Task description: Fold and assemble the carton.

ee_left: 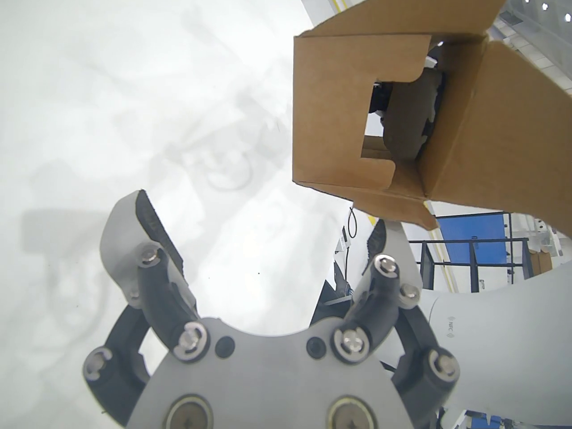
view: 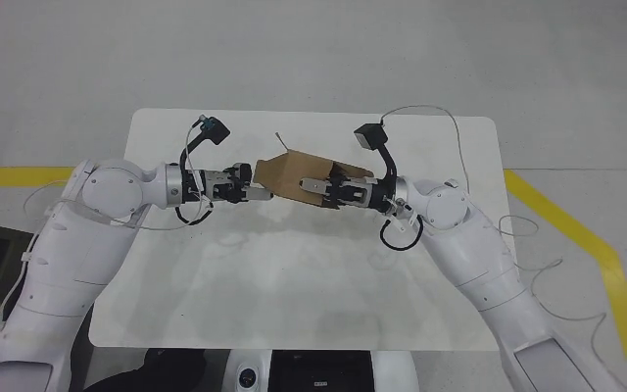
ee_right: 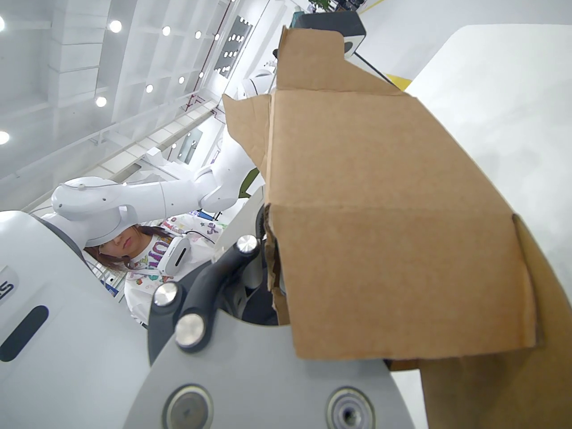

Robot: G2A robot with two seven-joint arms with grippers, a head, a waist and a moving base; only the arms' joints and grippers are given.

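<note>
Cardboard carton (view: 294, 172), partly erected with its end flaps unfolded, is held over the far middle of the white table (view: 294, 294); right gripper (view: 315, 184) is clamped on one wall, its inner finger largely hidden inside the carton; left gripper (ee_left: 261, 216) stands spread wide just beside the carton's open end, not touching it.

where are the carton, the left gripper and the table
carton (view: 289, 171), top view, on its brown upper panel
left gripper (ee_left: 261, 209), left wrist view, midway between its open fingers
table (view: 294, 294), top view, on bare white top
</note>
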